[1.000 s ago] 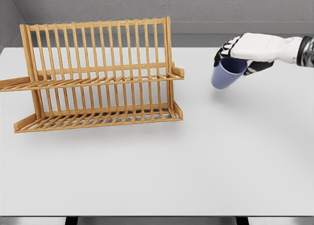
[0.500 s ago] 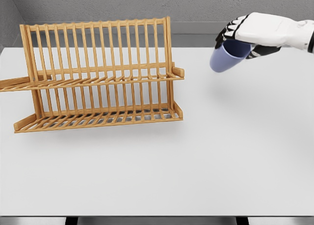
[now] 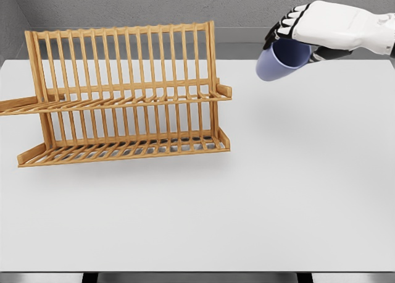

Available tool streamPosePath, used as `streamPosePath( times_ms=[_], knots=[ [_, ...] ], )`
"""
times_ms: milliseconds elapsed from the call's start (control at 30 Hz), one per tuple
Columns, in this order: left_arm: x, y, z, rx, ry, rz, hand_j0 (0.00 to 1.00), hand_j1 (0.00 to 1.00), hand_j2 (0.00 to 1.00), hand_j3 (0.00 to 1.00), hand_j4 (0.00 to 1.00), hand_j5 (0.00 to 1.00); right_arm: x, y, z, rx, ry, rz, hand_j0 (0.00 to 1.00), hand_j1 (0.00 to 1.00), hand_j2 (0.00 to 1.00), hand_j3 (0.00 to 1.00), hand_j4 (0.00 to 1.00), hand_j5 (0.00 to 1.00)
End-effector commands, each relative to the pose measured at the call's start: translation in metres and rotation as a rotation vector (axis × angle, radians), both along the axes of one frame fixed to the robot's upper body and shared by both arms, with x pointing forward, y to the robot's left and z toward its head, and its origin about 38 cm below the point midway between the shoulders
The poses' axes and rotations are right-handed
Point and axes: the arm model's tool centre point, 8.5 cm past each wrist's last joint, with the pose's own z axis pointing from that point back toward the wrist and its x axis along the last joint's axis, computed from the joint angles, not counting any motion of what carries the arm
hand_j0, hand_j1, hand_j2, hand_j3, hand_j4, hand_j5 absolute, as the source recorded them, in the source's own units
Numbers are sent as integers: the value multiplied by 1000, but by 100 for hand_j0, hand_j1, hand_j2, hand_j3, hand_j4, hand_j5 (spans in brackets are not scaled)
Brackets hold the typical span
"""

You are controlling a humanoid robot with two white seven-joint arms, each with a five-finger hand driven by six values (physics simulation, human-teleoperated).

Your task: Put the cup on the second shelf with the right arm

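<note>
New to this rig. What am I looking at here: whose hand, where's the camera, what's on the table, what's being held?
This is a simulator render, seen from a camera on a humanoid robot's head, looking down at a white table. The white arm coming in from the upper right is the robot's right arm, ending in a five-finger right hand. That hand grips a light blue cup in the air, tilted, with its opening facing the camera. On the table stands a wooden two-tier dish rack, off to the cup's left and apart from it. Both tiers look empty. The left arm is out of view.
</note>
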Motion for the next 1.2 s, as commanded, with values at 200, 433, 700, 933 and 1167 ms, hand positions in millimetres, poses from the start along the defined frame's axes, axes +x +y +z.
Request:
streamPosePath(
  times_ms=[200,433,700,933,1167],
  knots=[
    [0,0,0,0,0,0,100,100,100,100,100,100,-6,11,7,8,-22,36,68,68,68,68,68,68],
    [0,0,0,0,0,0,100,100,100,100,100,100,-14,31,14,16,-52,95,68,68,68,68,68,68],
    [0,0,0,0,0,0,100,100,100,100,100,100,-22,49,20,23,-81,149,68,68,68,68,68,68],
    [0,0,0,0,0,0,100,100,100,100,100,100,-28,63,30,33,-113,192,68,68,68,68,68,68],
    [0,0,0,0,0,0,100,100,100,100,100,100,-41,85,34,36,-141,264,68,68,68,68,68,68]
  ],
)
